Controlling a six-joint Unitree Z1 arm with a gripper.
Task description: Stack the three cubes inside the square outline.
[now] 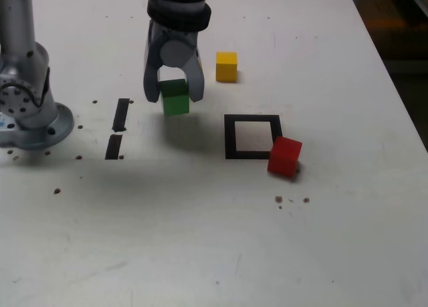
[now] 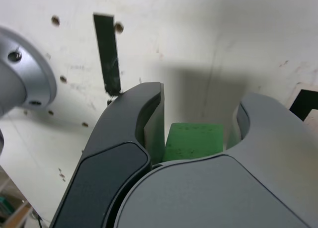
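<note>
My gripper (image 1: 174, 93) hangs over the table with its fingers down either side of the green cube (image 1: 175, 97), shut on it. The wrist view shows the green cube (image 2: 193, 141) pressed between the two dark fingers of the gripper (image 2: 198, 104). The yellow cube (image 1: 227, 66) rests on the table a little to the exterior view's right of the gripper and farther back. The square outline (image 1: 231, 137) lies nearer the camera, to the right of the gripper; a corner of the outline (image 2: 304, 103) shows in the wrist view. The red cube (image 1: 285, 156) sits tilted on the outline's near right corner.
Two short black strips (image 1: 121, 114) (image 1: 114, 146) lie at the exterior view's left of the gripper, one strip (image 2: 108, 54) also in the wrist view. The arm's base (image 1: 27, 110) stands at the far left. Small dark specks dot the white table (image 1: 200, 240).
</note>
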